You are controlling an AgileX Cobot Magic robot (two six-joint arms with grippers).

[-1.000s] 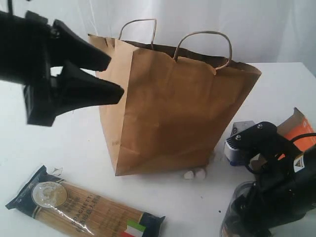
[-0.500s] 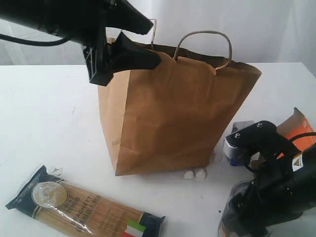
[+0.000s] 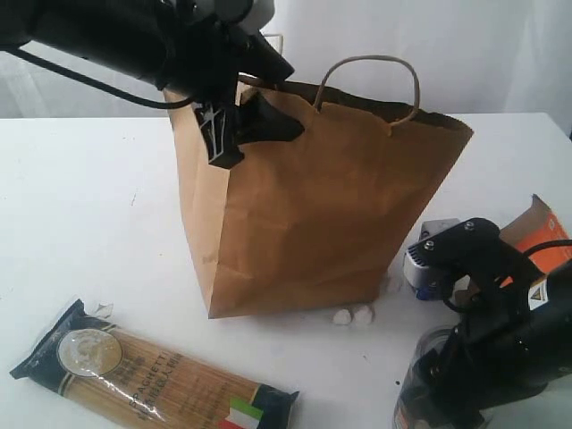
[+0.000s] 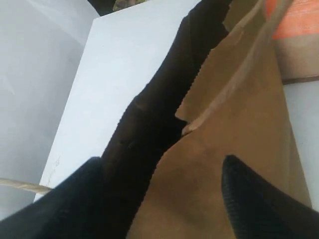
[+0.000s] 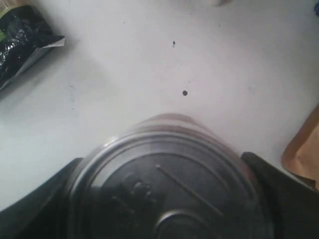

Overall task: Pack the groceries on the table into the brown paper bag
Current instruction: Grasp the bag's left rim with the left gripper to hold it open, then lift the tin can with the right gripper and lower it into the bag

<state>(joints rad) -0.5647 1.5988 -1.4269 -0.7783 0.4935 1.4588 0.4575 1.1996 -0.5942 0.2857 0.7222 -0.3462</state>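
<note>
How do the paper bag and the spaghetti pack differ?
The paper bag stands upright and open; the spaghetti pack lies flat. The bag is plain brown and much bigger; the pack is see-through with dark ends. Both rest on the white table.

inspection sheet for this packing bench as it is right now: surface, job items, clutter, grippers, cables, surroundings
surface: white table, a few dark specks.
job's things: brown paper bag upright, mouth open; spaghetti pack lying flat in front of it; small carton and orange-labelled pouch beside the bag; dark-lidded container under the right gripper.
clutter: small white lumps at the bag's base.
grippers: left gripper open at the bag's rim; right gripper straddling the container's lid, grip unclear.
cables: black cable trailing behind the left gripper.
surroundings: white backdrop.
</note>
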